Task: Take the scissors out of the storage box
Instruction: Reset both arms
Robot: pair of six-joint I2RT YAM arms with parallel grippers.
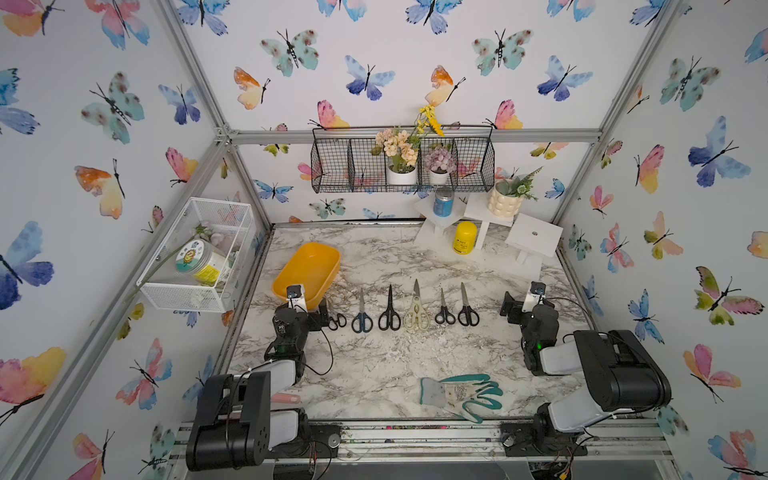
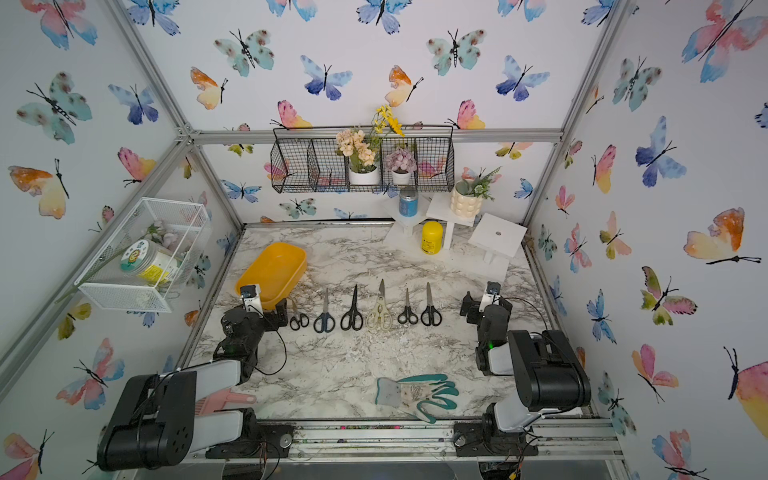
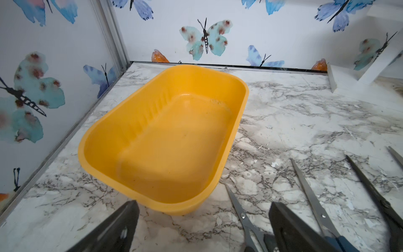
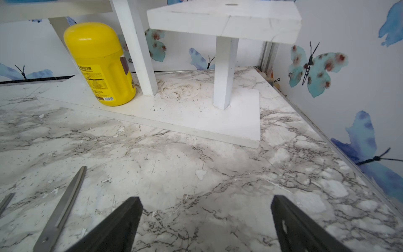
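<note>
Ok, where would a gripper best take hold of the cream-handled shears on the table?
Probably across the closed blades near the pivot, from straight above: the cream-handled shears lie flat, tips toward the back wall, and the blades leave gaps to the neighbouring scissors.

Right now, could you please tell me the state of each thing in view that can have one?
storage box: upright, empty.
scissors: all six shut, lying in a row on the table, outside the box.
left gripper: open, holding nothing.
right gripper: open, holding nothing.
yellow canister: upright, lid on.
gardening gloves: lying flat on the table.
</note>
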